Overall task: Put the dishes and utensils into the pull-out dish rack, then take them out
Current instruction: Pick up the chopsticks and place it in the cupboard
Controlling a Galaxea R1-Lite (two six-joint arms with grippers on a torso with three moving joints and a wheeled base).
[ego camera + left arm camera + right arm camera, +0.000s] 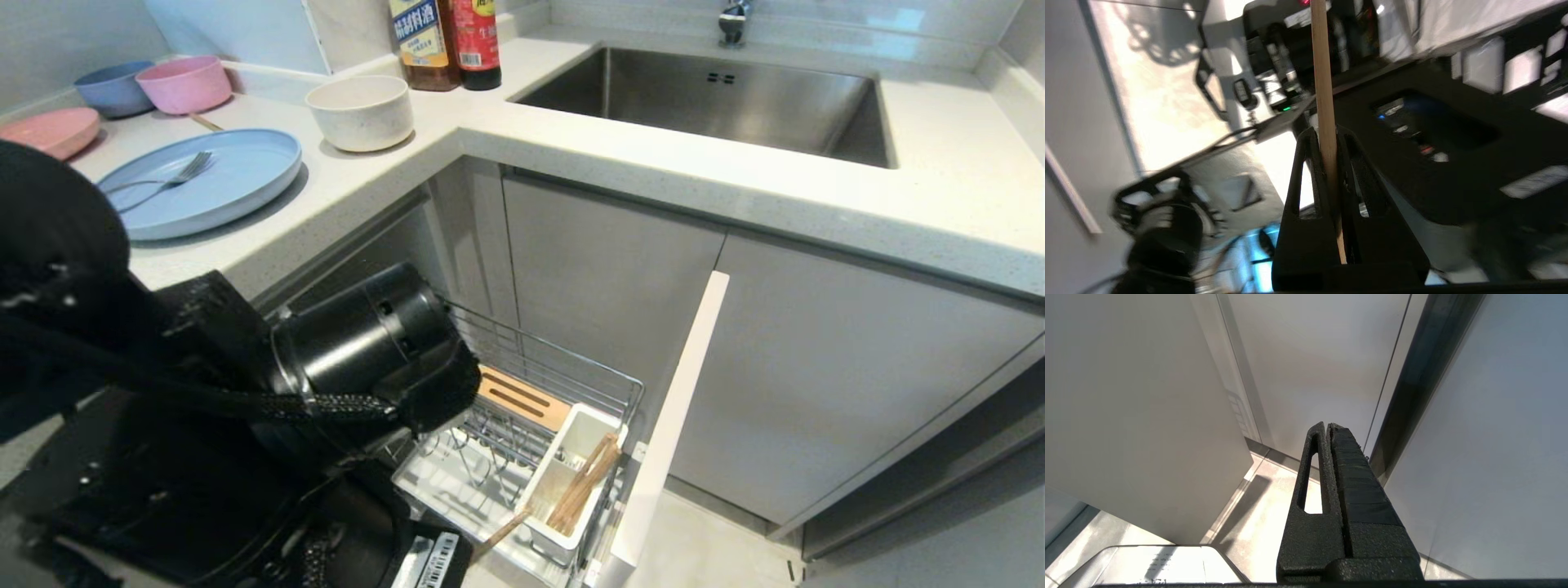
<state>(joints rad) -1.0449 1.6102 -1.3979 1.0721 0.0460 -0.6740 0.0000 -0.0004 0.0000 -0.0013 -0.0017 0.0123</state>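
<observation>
Wooden chopstick (pixel 1326 122) clamped in left hand (pixel 1325 134) | right hand (pixel 1327 428) fingers together, parked

Fork (pixel 159 184) on blue plate (pixel 204 184), chopsticks (pixel 584 483) in rack cup (pixel 563 474)

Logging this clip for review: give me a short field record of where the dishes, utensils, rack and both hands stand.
rack: dish rack pulled out under the counter
cup: utensil cup holds chopsticks
left hand: left hand shut on one chopstick
right hand: right hand shut, holding nothing, away from the rack
plate: blue plate on the counter, fork lying on it
bowl: cream bowl on the counter behind the plate
</observation>
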